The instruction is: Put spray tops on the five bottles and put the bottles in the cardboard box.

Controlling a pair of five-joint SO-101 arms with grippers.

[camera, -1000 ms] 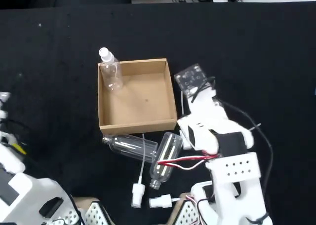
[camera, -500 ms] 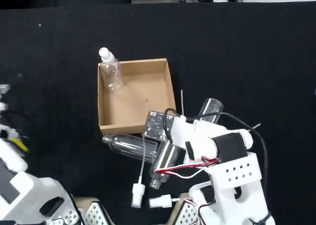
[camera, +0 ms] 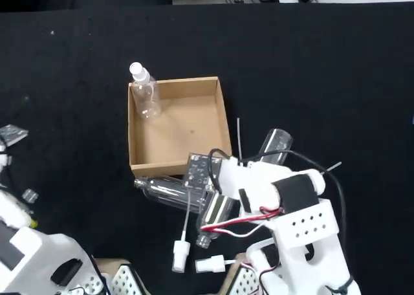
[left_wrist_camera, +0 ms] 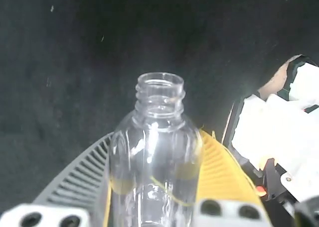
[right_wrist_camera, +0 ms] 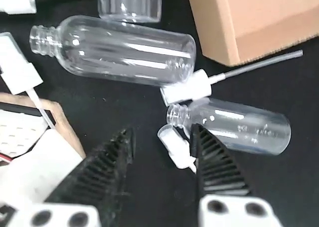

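- L gripper [left_wrist_camera: 155, 140]: clamped on a clear plastic bottle [left_wrist_camera: 157, 157]. Jaws sat on the body and the bare open neck stuck out past them. I held it at the table's left side, well apart from the box.
- Brown cardboard box [camera: 181, 164]: a capped clear bottle [camera: 145, 93] was at its far-left corner, white top over the rim.
- Just in front of the box: an uncapped bottle [camera: 169, 193] lay on its side, and a second uncapped bottle [camera: 218, 212] was partly under my R arm.
- Nearer me: two loose white spray tops [camera: 180, 251] w/ thin dip tubes.
- R gripper [right_wrist_camera: 162, 132]: jaws apart, nothing held. It hovered over a small white spray top [right_wrist_camera: 175, 146] just beside a lying clear bottle [right_wrist_camera: 234, 126].
- Right of the box: a fifth bottle [camera: 275, 142].
- Handling, my guess: bottles are light, thin-walled, slick and prone to roll, so grip mid-body w/ gentle force. Tops are tiny w/ bendy tubes, so take them by the head, never the tube.
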